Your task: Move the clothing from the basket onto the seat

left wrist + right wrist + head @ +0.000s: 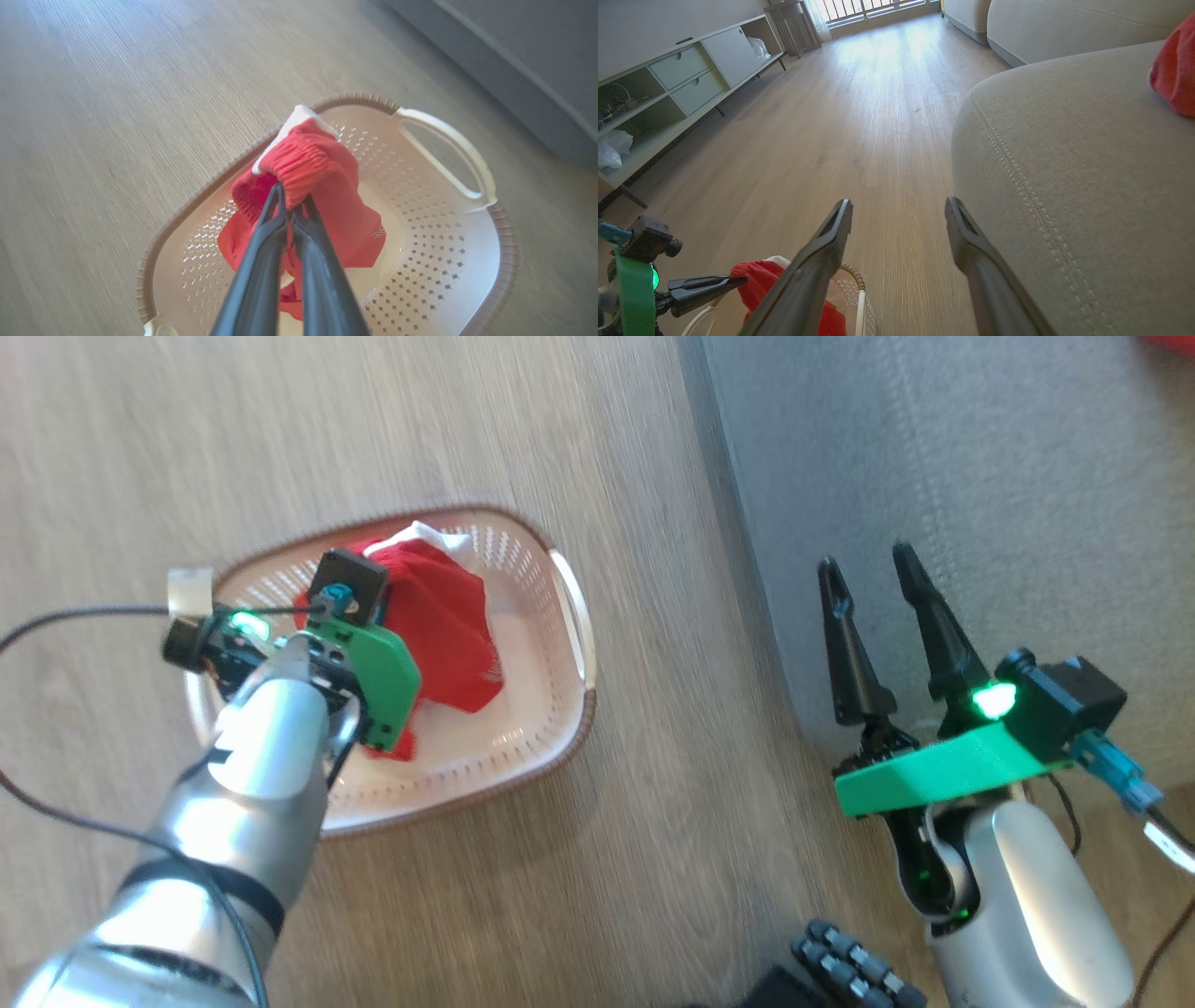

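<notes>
Clothing point(327, 196): red white-trimmed garment hanging over the basket point(504, 242), waistband pinched by pressed-together fingers of left gripper point(290, 198); right gripper point(865, 558) fingers spread beside the seat point(980, 476); risk: narrow hold slips, garment drops to floor point(93, 116).

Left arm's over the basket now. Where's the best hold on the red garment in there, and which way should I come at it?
Probably the gathered ribbed band of the red garment, taken from above. It bunches into a thick ridge at the garment's highest point, clear of the basket walls. The left gripper is shut on it just there.
</notes>
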You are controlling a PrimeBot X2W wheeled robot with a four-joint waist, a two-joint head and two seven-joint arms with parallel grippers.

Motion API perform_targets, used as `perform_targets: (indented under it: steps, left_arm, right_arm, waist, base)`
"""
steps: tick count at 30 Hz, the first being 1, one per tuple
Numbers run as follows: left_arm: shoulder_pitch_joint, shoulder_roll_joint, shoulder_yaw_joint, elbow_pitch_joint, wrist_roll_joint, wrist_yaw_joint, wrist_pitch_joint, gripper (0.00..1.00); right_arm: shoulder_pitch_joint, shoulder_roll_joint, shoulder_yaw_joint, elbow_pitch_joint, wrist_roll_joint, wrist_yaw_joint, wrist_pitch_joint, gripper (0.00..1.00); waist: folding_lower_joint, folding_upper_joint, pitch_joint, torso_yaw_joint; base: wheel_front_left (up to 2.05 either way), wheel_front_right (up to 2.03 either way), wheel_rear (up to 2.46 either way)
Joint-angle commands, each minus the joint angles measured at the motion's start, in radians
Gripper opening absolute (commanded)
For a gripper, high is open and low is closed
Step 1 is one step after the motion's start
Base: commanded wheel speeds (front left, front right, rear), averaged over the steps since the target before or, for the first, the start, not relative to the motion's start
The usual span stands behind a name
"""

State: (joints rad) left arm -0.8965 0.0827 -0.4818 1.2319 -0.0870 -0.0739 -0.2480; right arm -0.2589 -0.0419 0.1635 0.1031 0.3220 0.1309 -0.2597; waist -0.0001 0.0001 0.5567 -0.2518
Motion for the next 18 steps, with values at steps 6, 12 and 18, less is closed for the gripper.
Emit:
perform_targets:
  steps: [6, 12, 18]
  left_arm:
    - [0.151, 0.013, 0.077, -0.318, -0.046, 0.019, -0.013, 0.00]
    - [0.279, 0.006, 0.118, -0.553, -0.050, 0.009, -0.014, 0.00]
    - [0.386, -0.002, 0.169, -0.736, -0.031, 0.000, -0.014, 0.00]
  right_arm:
    - [0.049, -0.008, -0.003, 0.021, 0.017, 0.000, -0.002, 1.00]
    - [0.074, -0.008, 0.009, 0.056, -0.007, 0.000, -0.002, 1.00]
    - [0.104, -0.008, 0.001, 0.090, -0.022, 0.000, -0.002, 1.00]
  waist:
    - [0.0001, -0.0001, -0.200, 0.074]
    - [0.0001, -0.0001, -0.303, 0.113]
    - [0.0001, -0.0001, -0.406, 0.147]
  base:
    - [0.00, 0.00, 0.00]
    - [0.00, 0.00, 0.00]
    - [0.00, 0.00, 0.00]
